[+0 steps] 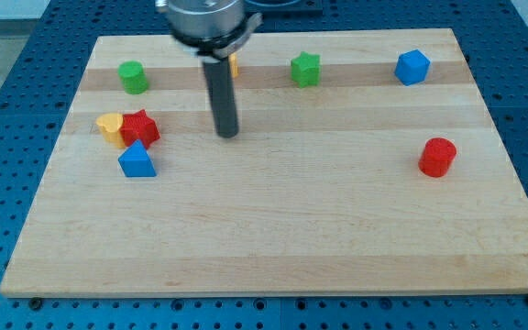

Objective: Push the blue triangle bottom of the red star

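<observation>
Blue triangle [137, 160] lying near the view's left edge of the wooden board [273, 238], just below the red star [139, 127] and very close to it, maybe touching. Yellow heart-like block [109, 125] pressed against the star on its left side. My tip [227, 135] standing to the view's right of both, apart from them, touching no block; only a bare rod, nothing to open or close.

Probably a light, hard, smooth piece, sliding easily and turning when pushed off-centre. Best contact on a flat side, through the middle. Seems almost in place already; only a small, gentle correction needed, if any.
</observation>
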`<state>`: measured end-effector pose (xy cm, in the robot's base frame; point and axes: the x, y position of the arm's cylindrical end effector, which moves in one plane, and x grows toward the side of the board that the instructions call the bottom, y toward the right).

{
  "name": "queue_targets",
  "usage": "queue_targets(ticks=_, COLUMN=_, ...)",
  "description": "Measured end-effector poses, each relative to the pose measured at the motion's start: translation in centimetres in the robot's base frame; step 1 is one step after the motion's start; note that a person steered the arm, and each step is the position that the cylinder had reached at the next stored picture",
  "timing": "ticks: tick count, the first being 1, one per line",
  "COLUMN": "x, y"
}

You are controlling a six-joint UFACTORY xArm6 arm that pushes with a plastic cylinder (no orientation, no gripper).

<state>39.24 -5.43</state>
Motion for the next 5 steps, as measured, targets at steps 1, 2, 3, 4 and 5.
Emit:
queue_targets(ticks=1, x=-4.7, y=2.3)
queue_targets(ticks=2, x=-8.9, y=4.7)
queue_targets(ticks=3, x=-13.6, y=5.3)
queue_targets(ticks=4, x=-16.5, y=4.6)
queue_targets(ticks=5, x=-17.6, y=1.2)
